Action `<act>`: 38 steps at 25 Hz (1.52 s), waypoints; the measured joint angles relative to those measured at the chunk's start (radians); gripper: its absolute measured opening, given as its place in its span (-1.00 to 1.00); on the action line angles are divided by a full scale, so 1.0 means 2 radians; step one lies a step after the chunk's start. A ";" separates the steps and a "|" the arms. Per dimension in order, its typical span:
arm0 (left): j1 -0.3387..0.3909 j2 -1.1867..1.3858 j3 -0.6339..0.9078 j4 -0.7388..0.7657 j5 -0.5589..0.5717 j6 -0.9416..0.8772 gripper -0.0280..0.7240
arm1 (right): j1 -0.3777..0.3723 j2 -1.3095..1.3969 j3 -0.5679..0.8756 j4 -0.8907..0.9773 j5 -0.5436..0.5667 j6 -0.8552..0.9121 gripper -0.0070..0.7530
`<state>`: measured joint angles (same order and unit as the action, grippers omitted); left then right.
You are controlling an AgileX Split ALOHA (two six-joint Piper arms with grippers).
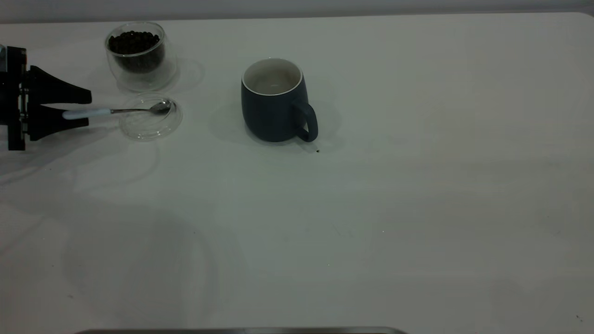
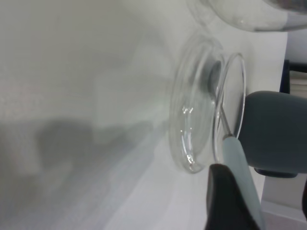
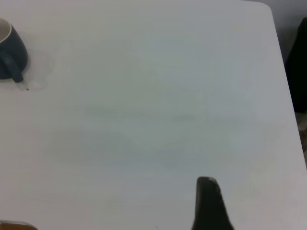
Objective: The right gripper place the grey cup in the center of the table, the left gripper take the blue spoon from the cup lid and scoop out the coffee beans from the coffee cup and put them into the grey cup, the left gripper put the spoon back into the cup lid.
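Left end effector (image 1: 89, 109) wide around blue spoon (image 1: 93, 112), exterior and left wrist show coffee beans (image 1: 134, 44)

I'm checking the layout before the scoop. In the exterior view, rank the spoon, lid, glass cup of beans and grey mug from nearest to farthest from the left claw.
1. Spoon: handle between the left claw's fingers.
2. Lid: under the spoon's bowl.
3. Glass cup: behind the lid.
4. Grey mug: mid-table, farthest.
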<state>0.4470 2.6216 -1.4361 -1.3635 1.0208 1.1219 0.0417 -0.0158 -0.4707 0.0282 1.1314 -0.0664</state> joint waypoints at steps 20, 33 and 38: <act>0.087 -0.013 0.000 -0.098 0.050 -0.005 0.44 | 0.000 0.000 0.000 0.000 0.000 0.000 0.22; 0.086 -0.270 0.000 -0.120 0.064 -0.026 0.44 | 0.000 0.000 0.000 0.000 0.000 -0.001 0.22; 0.042 -0.404 0.000 -0.029 0.071 -0.035 0.44 | 0.000 0.000 0.000 0.000 0.000 -0.001 0.22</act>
<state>0.5301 1.8134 -1.4352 -1.4209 1.1620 1.0510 0.0417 -0.0158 -0.4707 0.0282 1.1314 -0.0674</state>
